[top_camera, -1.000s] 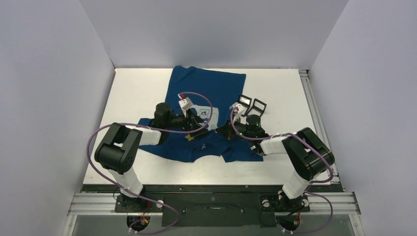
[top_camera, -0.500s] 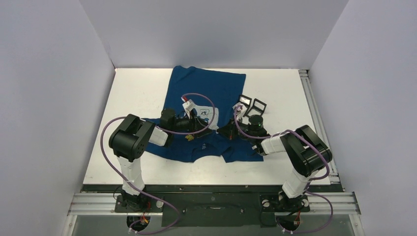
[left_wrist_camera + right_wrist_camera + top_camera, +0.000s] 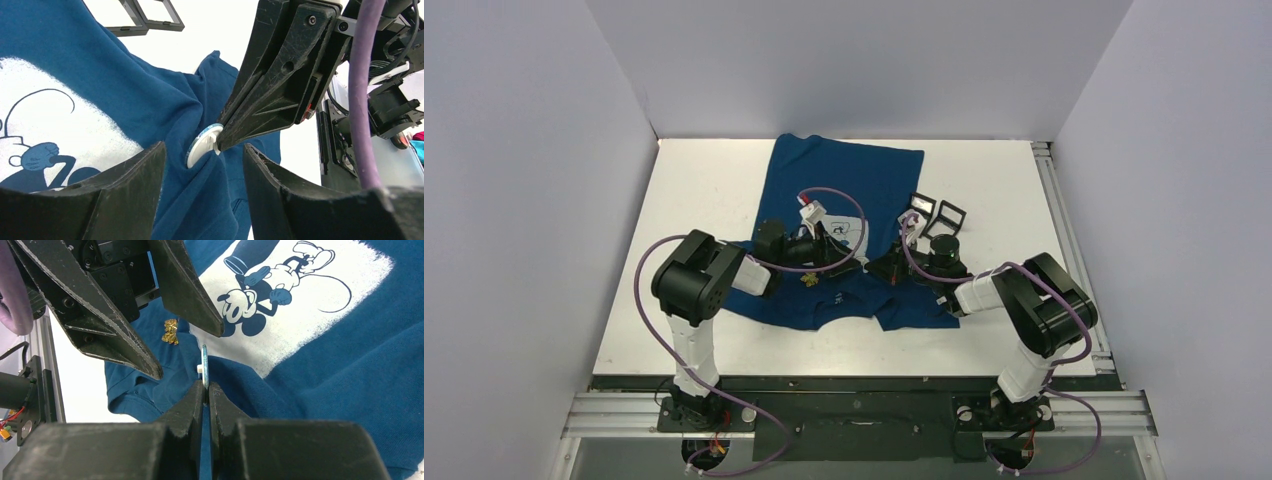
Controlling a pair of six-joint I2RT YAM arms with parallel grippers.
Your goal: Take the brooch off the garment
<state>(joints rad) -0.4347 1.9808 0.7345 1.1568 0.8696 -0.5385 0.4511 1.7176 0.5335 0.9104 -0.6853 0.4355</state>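
step in hand looked like the pull-off itself: right gripper (image 3: 206,388) was pinched hard on the rim of the brooch (image 3: 204,361), a round white disc with a blue edge, jaws all but together with a fold of the garment (image 3: 844,175) caught under them. left gripper (image 3: 203,151) sat half open, one finger on each side of the disc, touching neither it nor the cloth as far as i could tell. brooch was on the chest just beside the mouse print (image 3: 300,300), lifted with a tent of blue fabric off the tabletop (image 3: 704,190). orientation: disc stood on edge, edge-on in the right wrist view, rim pointing away from the right gripper, and a small white nub on one flat side. being round it had no real long axis; the thin axis through the faces ran across the right jaws. in the left wrist view its white face tilted toward the camera. next move, my guess: left gripper needs to grip the cloth or the back piece right at the disc, then the two pull apart without tearing fabric. small gold ornament (image 3: 170,332) lay on the shirt nearby, couldn't tell if pinned
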